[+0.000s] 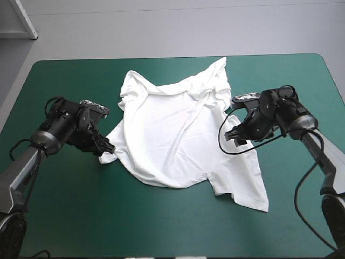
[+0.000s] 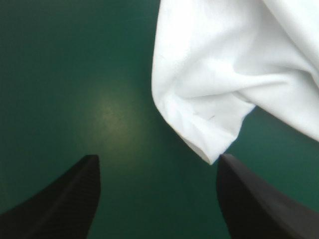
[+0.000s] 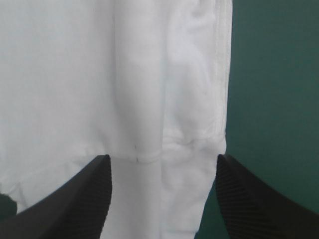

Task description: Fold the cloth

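The white T-shirt (image 1: 178,135) lies spread but wrinkled across the middle of the teal-green table, its hem reaching toward the front right. My left gripper (image 1: 108,147) stands open at the shirt's left sleeve corner. In the left wrist view that sleeve tip (image 2: 212,144) lies just ahead of the open left gripper (image 2: 157,199), nearer one finger. My right gripper (image 1: 233,135) is open over the shirt's right side. In the right wrist view the white cloth (image 3: 124,89) lies under and between the spread fingers of the right gripper (image 3: 164,199), with a hemmed edge (image 3: 224,99) beside bare cover.
Bare teal-green cover (image 1: 81,216) stretches along the front and left of the table. The shirt's far corner (image 1: 220,63) lies close to the table's far edge. A white post (image 1: 24,19) stands beyond the far left corner.
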